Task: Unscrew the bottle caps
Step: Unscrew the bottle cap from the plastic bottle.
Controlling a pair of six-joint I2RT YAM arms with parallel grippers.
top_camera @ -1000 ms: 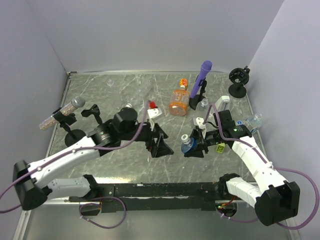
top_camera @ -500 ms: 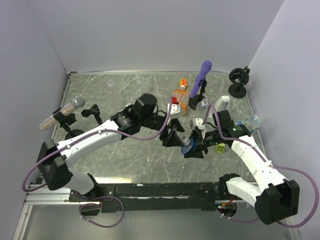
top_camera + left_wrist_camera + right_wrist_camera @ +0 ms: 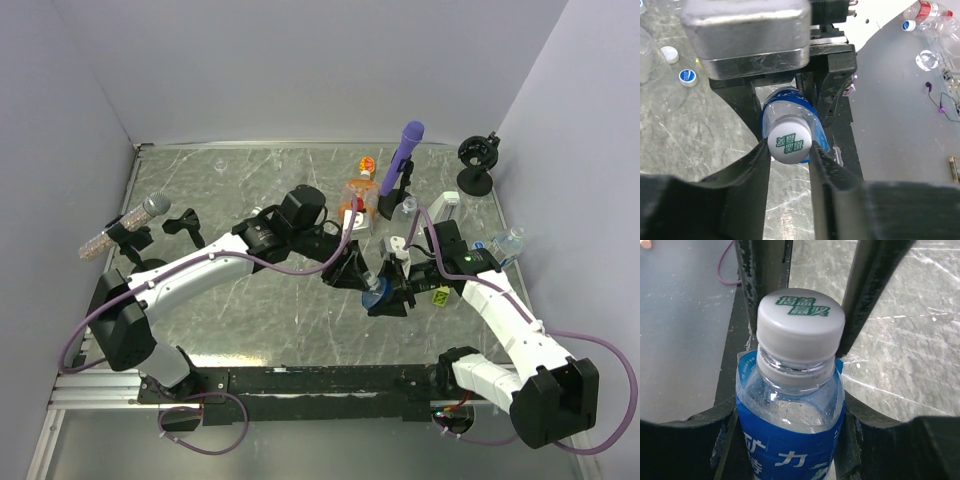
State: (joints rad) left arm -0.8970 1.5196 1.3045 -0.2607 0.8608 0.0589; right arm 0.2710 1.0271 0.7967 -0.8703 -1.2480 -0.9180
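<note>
A clear bottle with a blue label (image 3: pixel 790 435) is held at its body by my right gripper (image 3: pixel 790 450), well above the table right of centre (image 3: pixel 376 294). Its white bottle cap (image 3: pixel 789 141) carries green print and sits on the neck (image 3: pixel 801 320). My left gripper (image 3: pixel 789 150) has come in from the left (image 3: pixel 358 272), and its two black fingers (image 3: pixel 757 165) press against opposite sides of the cap. In the right wrist view those fingers (image 3: pixel 872 285) flank the cap.
A squarish orange bottle (image 3: pixel 355 205) and a purple microphone-like stick (image 3: pixel 403 150) stand behind the grippers. A clear bottle (image 3: pixel 508 241) lies at the right wall. Loose blue (image 3: pixel 688 77) and white (image 3: pixel 670 54) caps lie on the table. A microphone stand (image 3: pixel 125 222) is at far left.
My left arm has swung right from the table's middle to the bottle, and its jaws have closed from wide open onto the cap. The right arm and bottle have not moved.
</note>
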